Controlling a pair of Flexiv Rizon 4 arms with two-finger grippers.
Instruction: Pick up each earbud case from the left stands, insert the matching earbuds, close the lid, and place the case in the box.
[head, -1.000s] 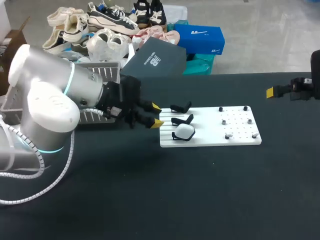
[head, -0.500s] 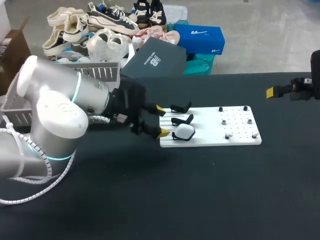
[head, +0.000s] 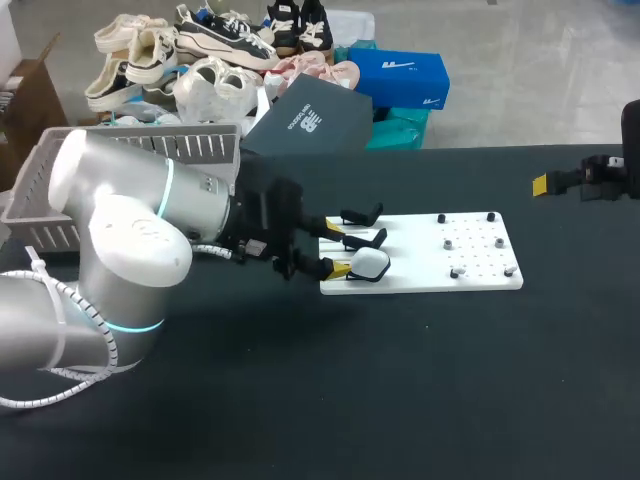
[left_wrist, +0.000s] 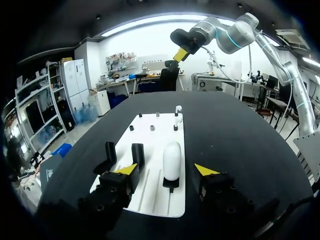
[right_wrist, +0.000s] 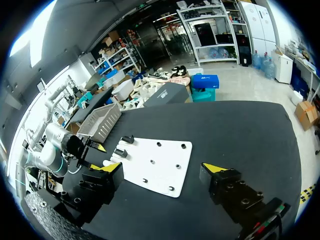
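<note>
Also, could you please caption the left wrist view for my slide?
Open left claw lined up with the white case on the board.
</note>
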